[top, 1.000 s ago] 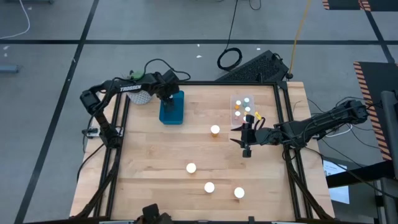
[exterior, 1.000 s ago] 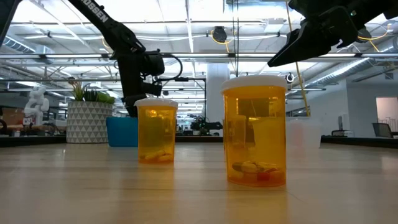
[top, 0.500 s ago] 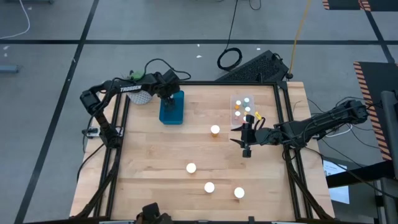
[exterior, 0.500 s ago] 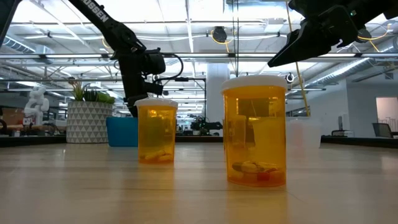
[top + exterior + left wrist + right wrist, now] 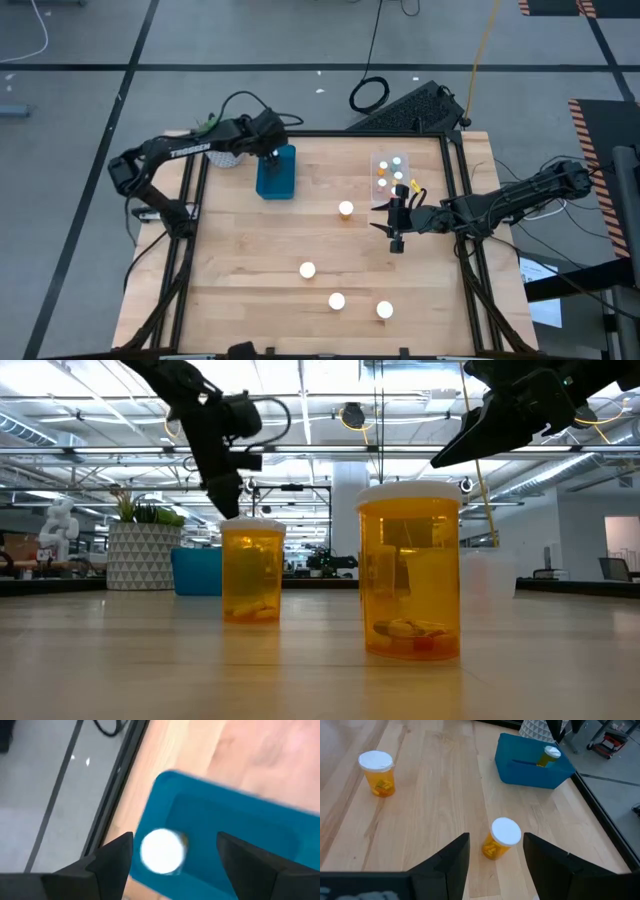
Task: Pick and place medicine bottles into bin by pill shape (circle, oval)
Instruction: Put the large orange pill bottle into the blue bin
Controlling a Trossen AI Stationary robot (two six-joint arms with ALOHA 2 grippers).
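From above, the left gripper (image 5: 272,152) hung over the blue bin (image 5: 276,173) at the far left of the wooden surface (image 5: 250,250), while the right gripper (image 5: 397,222) waited near the clear bin (image 5: 391,172) holding several bottles. Four white-capped medicine bottles (image 5: 337,301) stood loose on the wood. At table height, two amber bottles (image 5: 409,570) stood upright. The left wrist view showed its fingers (image 5: 112,860) apart above one white-capped bottle (image 5: 161,850) inside the blue bin. The right wrist view showed its fingers (image 5: 450,857) spread, empty
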